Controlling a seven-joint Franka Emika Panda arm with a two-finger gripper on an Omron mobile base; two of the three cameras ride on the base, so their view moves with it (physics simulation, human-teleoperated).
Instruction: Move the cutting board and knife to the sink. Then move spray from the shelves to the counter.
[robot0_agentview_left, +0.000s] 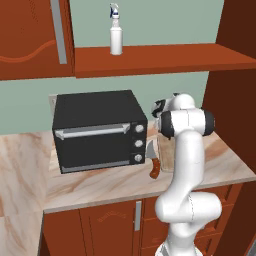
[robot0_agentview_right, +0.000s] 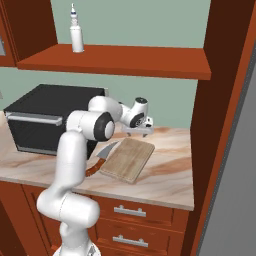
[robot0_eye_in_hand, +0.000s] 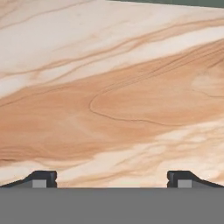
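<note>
The light wooden cutting board (robot0_agentview_right: 127, 159) lies flat on the marble counter (robot0_agentview_right: 170, 175), right of the black oven. Along its left edge lies the knife (robot0_agentview_right: 100, 159), silver blade toward the wall and brown handle toward the front; it also shows as the knife (robot0_agentview_left: 154, 162) beside the arm. My gripper (robot0_agentview_right: 140, 133) hangs open just past the board's far end, pointing down. Its fingertips (robot0_eye_in_hand: 41, 178) stand wide apart over bare counter (robot0_eye_in_hand: 109, 87), holding nothing. The white spray (robot0_agentview_left: 116, 32) stands upright on the shelves (robot0_agentview_left: 150, 57). The sink is out of view.
A black oven (robot0_agentview_left: 97, 130) takes up the counter's left half, close to the knife. A tall reddish-brown cabinet wall (robot0_agentview_right: 220, 100) closes off the right side. Wall cabinets (robot0_agentview_left: 30, 40) hang left of the shelf. Free counter lies in front of and right of the board.
</note>
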